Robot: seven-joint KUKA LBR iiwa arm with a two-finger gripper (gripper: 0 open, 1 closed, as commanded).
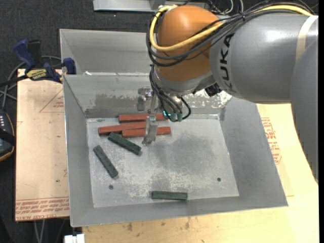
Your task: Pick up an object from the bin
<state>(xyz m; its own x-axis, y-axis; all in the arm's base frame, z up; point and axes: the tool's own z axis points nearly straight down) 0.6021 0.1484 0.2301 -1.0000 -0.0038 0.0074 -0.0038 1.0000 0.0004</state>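
My gripper (150,135) hangs below the orange cover at the back middle of the bin. It reaches down over the right part of three red-brown bars. The upper red-brown bar (135,118) lies along the back wall's foot. The other two red-brown bars run left to right just in front of it, and the gripper's tip crosses them near their right ends. A dark green bar (124,144) lies slanted just left of and below the tip. Whether the gripper touches a bar I cannot tell.
A second dark green bar (105,161) lies slanted at the left of the floor. A third dark green bar (169,195) lies flat near the front wall. The arm and its cables fill the space above the bin's back right.
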